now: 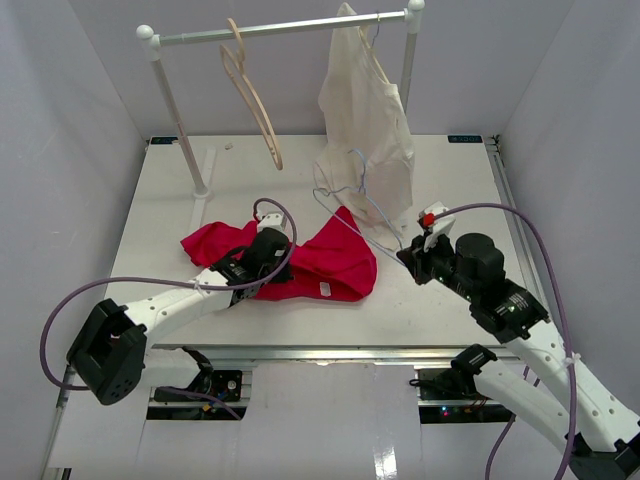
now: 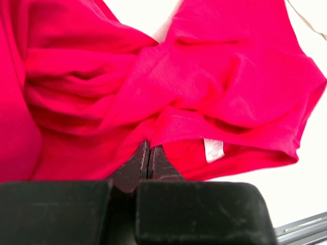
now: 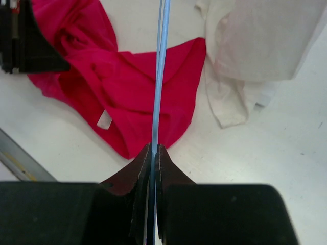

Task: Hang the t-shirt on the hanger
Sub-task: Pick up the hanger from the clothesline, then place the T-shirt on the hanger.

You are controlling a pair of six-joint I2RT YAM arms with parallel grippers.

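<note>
**Overhead and wrist views, two arms over a white surface (image 1: 455, 185).** The t-shirt (image 1: 335, 262) lies crumpled on the surface near its front edge, between the two arms and in front of a clothes rack (image 1: 280, 30). Its small white label (image 1: 324, 289) faces up near the front hem.

The left tool (image 2: 148, 153) is closed, its two dark fingers pressed together. Their tips are buried in a fold at the left part of the t-shirt, and the creases in the cloth run toward that pinch. The left arm reaches in low from the left, its wrist resting over the red cloth.

The right tool (image 3: 154, 153) is closed tightly on the hanger (image 3: 159, 76). In the right wrist view the thin light-blue wire runs straight out from between the fingers and crosses above the right edge of the t-shirt. From overhead, the hanger slants from the right tool up and back toward the rack. Its far end lies against the lower part of a cream-white garment (image 1: 365, 120).

That garment hangs from the right end of the rack's rail, with its lower hem gathered on the surface just behind the t-shirt. A pale wooden hanger (image 1: 255, 100) hangs from the rail further left, well apart from the t-shirt.
</note>
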